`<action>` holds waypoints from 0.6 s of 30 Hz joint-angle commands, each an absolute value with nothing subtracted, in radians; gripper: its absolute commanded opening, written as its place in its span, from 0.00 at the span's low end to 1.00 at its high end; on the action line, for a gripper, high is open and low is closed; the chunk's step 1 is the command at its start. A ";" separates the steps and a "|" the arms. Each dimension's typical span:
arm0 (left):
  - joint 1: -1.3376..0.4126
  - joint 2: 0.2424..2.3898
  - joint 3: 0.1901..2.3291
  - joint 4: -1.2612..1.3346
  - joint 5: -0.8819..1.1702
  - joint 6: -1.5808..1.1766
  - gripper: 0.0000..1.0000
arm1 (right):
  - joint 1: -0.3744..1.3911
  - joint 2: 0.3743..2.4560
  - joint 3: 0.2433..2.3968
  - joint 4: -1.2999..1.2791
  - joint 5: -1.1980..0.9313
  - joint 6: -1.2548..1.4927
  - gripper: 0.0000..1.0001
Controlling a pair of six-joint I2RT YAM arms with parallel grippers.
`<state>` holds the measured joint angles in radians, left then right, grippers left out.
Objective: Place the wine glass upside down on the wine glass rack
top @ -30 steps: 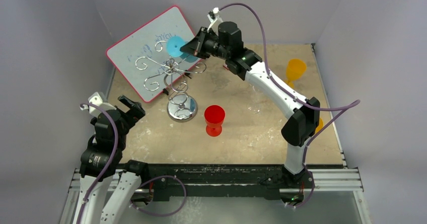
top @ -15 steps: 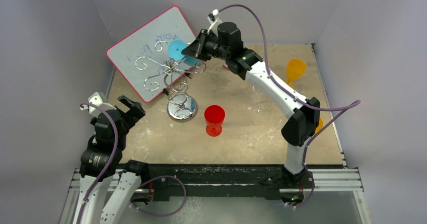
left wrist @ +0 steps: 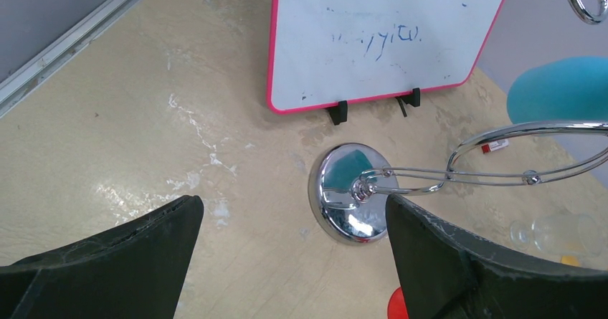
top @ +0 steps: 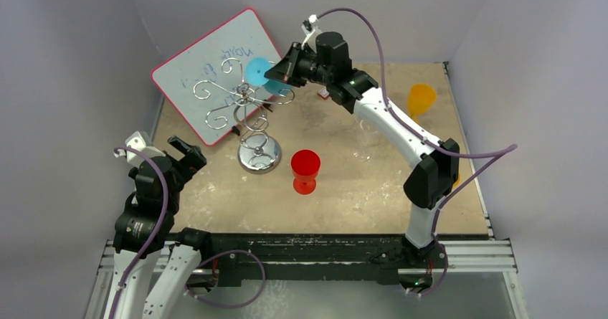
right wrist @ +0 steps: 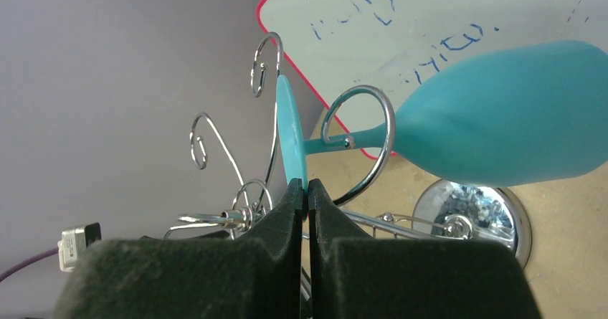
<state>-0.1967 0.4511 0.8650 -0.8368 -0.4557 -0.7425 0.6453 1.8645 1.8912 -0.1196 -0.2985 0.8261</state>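
Top external / task item: wine glass [top: 257, 70], teal, foot disc uppermost, held up at the far-side scrolls of the wine glass rack [top: 247, 105], clear of the table.
Top external / right gripper [top: 281, 70]: reaches in from the right and meets the foot's edge; its closure is not legible from above.
Top external / left gripper [top: 188, 153]: near the left table edge, well apart from the rack.
Top external / surroundings: whiteboard [top: 204, 64] propped just behind the rack; red glass [top: 305, 167] in front of the rack's base; orange glass [top: 421, 98] far right. None appears to sit on the right arm's way out.
Left wrist / claw: fingers [left wrist: 107, 258] spread wide, nothing between them.
Left wrist / rack: round base [left wrist: 350, 203] on the table, with one wire arm running right and the teal bowl beyond it.
Left wrist / other: clear glass [left wrist: 563, 233] at lower right; whether it stands or lies cannot be told.
Right wrist / hold: jaws pinched flat on the rim of the foot [right wrist: 290, 132]; the stem is threaded through a scroll loop [right wrist: 358, 143], with the bowl [right wrist: 509, 118] on the loop's far side.
Right wrist / step in hand (judged): seating and release.
Right wrist / method: let the foot settle onto the wire before easing the pinch; part the fingers only slightly; back out along their own line.
Right wrist / obstruction: neighbouring scrolls crowd the fingertips and could snag them, jolting the light rack and glass.
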 commanded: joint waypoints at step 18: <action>-0.190 0.459 0.864 -0.817 -0.475 -0.758 0.98 | 0.578 1.780 1.874 0.003 -0.347 0.871 0.00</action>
